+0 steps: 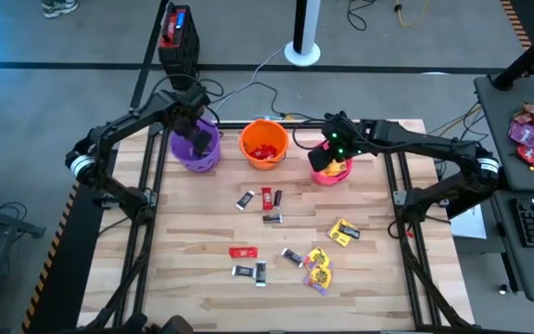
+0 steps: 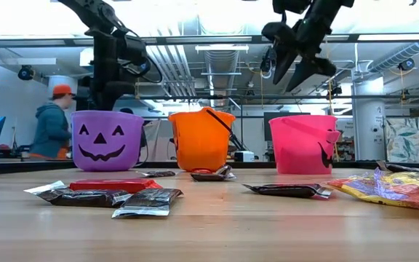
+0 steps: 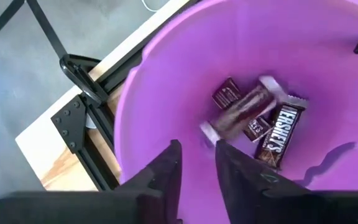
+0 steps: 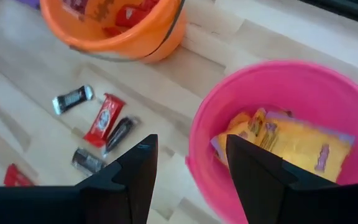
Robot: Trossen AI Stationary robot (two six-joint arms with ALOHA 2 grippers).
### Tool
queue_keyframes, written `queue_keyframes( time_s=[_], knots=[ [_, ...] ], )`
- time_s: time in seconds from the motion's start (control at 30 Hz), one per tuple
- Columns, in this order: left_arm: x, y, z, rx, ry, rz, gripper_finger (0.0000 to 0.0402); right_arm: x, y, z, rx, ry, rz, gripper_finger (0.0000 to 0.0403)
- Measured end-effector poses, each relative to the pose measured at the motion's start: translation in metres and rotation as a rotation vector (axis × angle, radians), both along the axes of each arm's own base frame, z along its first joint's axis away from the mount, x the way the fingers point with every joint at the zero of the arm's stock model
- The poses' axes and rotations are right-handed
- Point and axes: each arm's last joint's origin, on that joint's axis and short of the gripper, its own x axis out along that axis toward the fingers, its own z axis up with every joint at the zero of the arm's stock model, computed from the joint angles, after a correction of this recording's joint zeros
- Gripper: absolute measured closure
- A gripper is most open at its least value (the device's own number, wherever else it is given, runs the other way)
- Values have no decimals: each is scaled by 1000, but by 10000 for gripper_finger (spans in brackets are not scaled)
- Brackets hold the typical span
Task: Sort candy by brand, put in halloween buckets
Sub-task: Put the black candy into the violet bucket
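Three buckets stand in a row at the table's far side: purple [image 1: 184,156], orange [image 1: 264,160] and pink [image 1: 332,174]. My left gripper [image 3: 197,146] hangs over the purple bucket [image 3: 160,81], pointing down into it, open by a narrow gap with nothing between the fingers. Just beyond its fingertips a dark bar [image 3: 241,112] shows blurred above other dark bars [image 3: 278,127] on the bucket's bottom. My right gripper [image 4: 191,140] stands open above the pink bucket's [image 4: 303,81] left rim, touching nothing. Yellow packets [image 4: 291,140] lie inside the pink bucket. Red bars [image 1: 265,148] lie in the orange one.
Loose candy lies on the table's middle and near part: dark bars [image 1: 246,199] and a red bar [image 1: 267,197] near the buckets, a red bar [image 1: 243,251], more dark bars [image 1: 248,271], and yellow packets [image 1: 344,231] [image 1: 318,271]. A person [image 2: 49,124] stands beyond the table.
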Motion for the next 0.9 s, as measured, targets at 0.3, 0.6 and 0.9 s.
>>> queue_keyframes(
  time_s=[0.3,0.6,0.9],
  knots=[
    [4,-19,29,102,-110,-53,290,-2,52,16,393,62,121,220],
    [6,-75,91,372,-437,-229,290,-13,119,-33,465,471,216,220],
    [-7,-124,136,528,-753,-363,290,-14,136,-117,395,693,343,220]
  ],
)
